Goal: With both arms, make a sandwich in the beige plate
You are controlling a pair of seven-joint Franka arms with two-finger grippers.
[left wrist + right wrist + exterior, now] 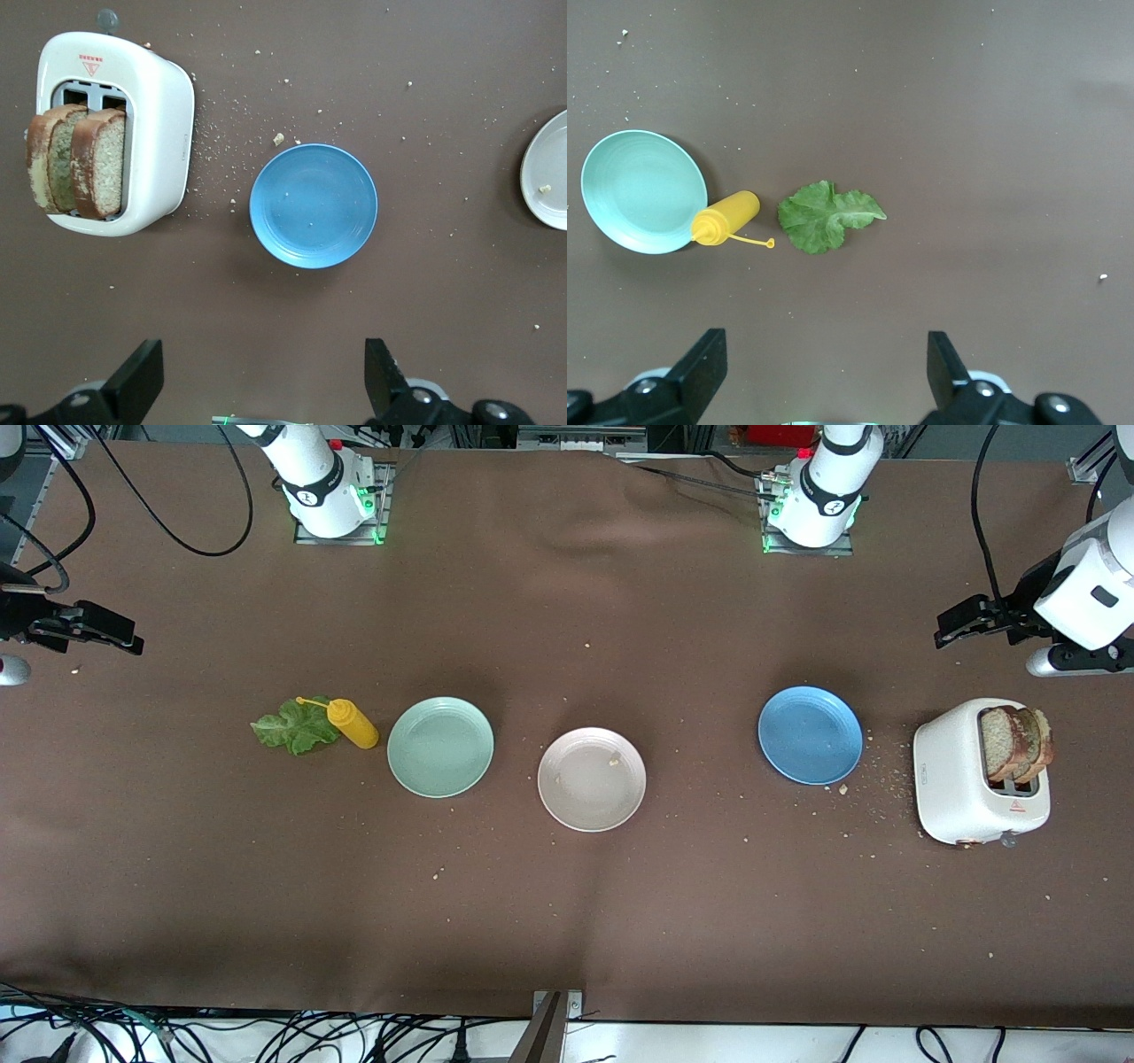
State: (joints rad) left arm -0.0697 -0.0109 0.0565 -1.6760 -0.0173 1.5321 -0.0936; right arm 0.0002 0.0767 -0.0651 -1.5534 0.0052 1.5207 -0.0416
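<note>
Beige plate (591,779) is sitting bare; bread slices (1017,742) are standing in the toaster (952,797); left hand (263,381) and right hand (825,376) are hovering wide open, empty.

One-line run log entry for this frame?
stage: start | round beige plate: empty | brown bread slices: in white toaster | green lettuce leaf: on table | left gripper: open, waiting | right gripper: open, waiting

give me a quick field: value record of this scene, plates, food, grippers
beige plate: bare but for a crumb, between the other two plates
mint green plate: bare
blue plate: bare
bread slices: two, upright in the white toaster
lettuce leaf: on the cloth, beside the yellow bottle
left gripper: open, waiting above the cloth by the toaster
right gripper: open, waiting above the cloth near the lettuce
</note>
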